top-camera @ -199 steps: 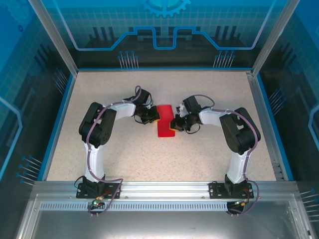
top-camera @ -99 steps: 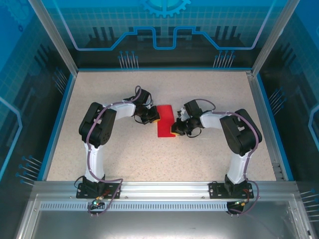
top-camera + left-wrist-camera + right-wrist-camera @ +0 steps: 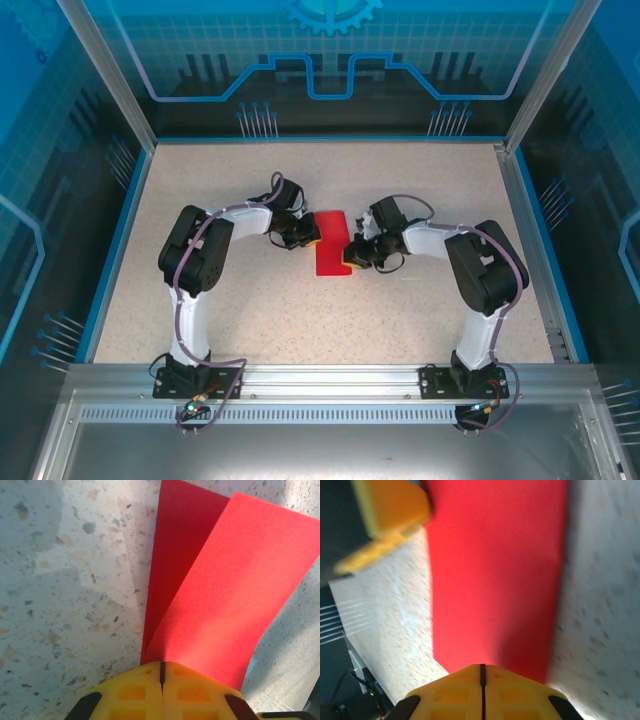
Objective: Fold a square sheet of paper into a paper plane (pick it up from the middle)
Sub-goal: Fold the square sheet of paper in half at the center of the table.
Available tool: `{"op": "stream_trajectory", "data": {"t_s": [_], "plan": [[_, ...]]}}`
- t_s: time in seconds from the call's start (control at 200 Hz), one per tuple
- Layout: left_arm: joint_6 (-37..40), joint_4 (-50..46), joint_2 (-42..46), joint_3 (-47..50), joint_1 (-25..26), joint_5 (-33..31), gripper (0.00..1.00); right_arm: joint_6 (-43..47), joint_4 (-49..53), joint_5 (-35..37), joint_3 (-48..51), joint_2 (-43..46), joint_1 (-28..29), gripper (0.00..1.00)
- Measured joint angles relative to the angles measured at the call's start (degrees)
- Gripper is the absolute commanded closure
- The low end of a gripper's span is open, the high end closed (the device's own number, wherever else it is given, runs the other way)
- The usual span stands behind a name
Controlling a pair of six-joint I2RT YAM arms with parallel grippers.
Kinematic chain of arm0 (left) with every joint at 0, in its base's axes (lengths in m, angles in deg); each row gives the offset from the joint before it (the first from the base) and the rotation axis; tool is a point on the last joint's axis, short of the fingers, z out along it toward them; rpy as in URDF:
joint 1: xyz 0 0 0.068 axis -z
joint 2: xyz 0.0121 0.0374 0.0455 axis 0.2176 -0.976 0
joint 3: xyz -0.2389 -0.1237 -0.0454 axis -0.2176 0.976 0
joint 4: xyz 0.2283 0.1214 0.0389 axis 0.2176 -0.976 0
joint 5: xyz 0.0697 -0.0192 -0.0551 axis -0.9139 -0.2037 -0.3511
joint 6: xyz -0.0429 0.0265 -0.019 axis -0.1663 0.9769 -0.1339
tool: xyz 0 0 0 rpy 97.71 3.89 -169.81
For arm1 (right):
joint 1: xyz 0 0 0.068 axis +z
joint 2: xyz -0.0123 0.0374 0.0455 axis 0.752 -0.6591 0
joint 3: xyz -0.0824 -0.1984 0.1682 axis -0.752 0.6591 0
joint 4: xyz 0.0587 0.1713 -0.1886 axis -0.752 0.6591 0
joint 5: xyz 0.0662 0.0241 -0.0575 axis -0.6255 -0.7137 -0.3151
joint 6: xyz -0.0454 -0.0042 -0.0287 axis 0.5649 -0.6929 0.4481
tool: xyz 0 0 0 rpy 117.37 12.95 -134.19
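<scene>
Pinching one edge of the thin bright red square sheet of paper, my left gripper has its two yellow plastic fingers pressed flat together. From the left wrist camera the seam between these fingers is only a thin dark line, and two red layers come out from this seam. The upper layer is bright and lifted, and the lower layer is darker and lies closer to the speckled beige stone-like table. So the sheet is folded over, and it looks long and narrow, no more square.

My right gripper is also closed, its yellow fingers tight together. It stands at the opposite side of the sheet, toward the near end, and the red surface runs right up to its tips. I cannot tell if the edge is really caught between them or if the tips only touch it.

From above, the sheet lies in the middle of the table, between my two grippers, with its long side going away from my bases. In the right wrist view, one yellow finger of my left gripper is at the left long edge of the sheet.
</scene>
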Motion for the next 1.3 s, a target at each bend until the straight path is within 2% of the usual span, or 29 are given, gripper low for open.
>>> {"op": "stream_trajectory", "data": {"t_s": [0.165,0.285,0.495,0.945,1.301], "plan": [[0.00,-0.02,0.00,0.00,0.04,-0.02,1.00,0.11,0.13,-0.04,-13.57,-6.73,-0.87,0.94],[0.00,-0.04,0.00,0.00,0.04,-0.02,1.00,0.11,-0.39,0.20,-19.10,-12.44,-1.18,0.94],[0.02,-0.13,0.00,0.00,0.04,-0.02,1.00,-1.84,-0.70,0.26,-19.67,-17.59,-3.30,0.94],[0.07,-0.59,-0.04,-0.28,0.09,-0.20,1.00,-5.03,-3.80,0.52,-20.48,-17.81,-4.70,0.93],[0.17,-0.68,-0.04,-0.28,0.09,-0.22,1.00,-6.14,-3.34,4.85,-23.06,-19.61,-4.74,0.94]]}}
